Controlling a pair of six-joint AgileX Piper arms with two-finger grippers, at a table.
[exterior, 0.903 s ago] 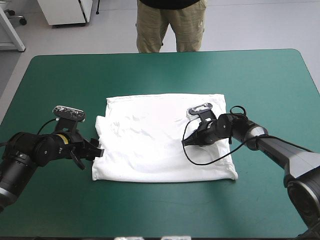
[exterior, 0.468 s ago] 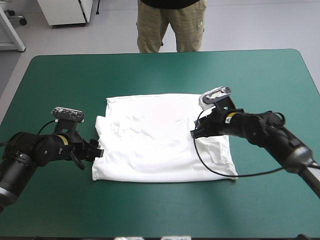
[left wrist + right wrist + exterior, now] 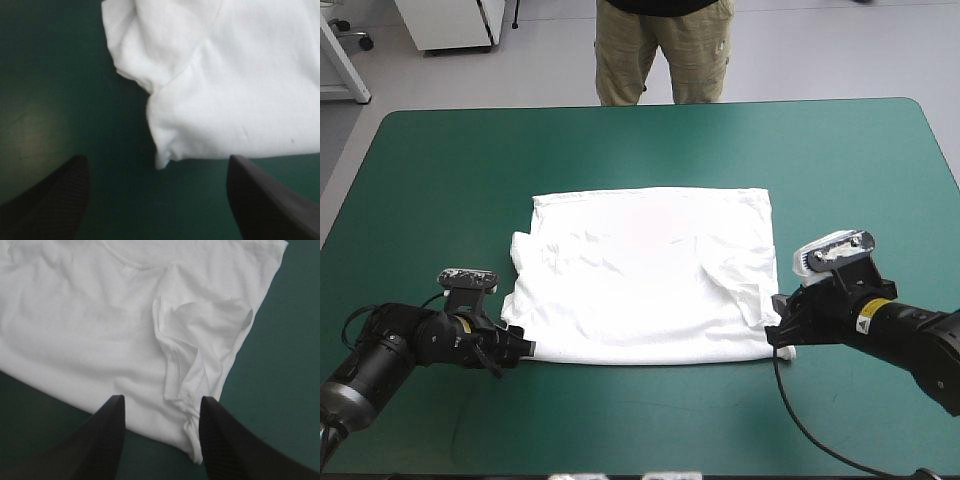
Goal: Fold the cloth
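The table (image 3: 430,170), under its teal-green cover, carries the T-shirt (image 3: 640,260) spread flat at its middle, a white rectangle with both sleeves turned in. The left claw (image 3: 523,346) sits low at the T-shirt's near left corner. It is released, with its black fingers (image 3: 60,195) wide apart. The rounded corner tip (image 3: 162,160) lies just ahead of this claw, in line with the gap and touching neither finger. Farther ahead and off to one side, the left sleeve (image 3: 135,55) bulges out past the T-shirt's edge. The right claw (image 3: 777,335) is above the near right corner, also released, though its two fingers stand closer together. The near hem lies well below them, and so does the crumpled corner (image 3: 192,435). Just ahead of this claw the right sleeve (image 3: 200,345) forms a rumpled flap on the body.
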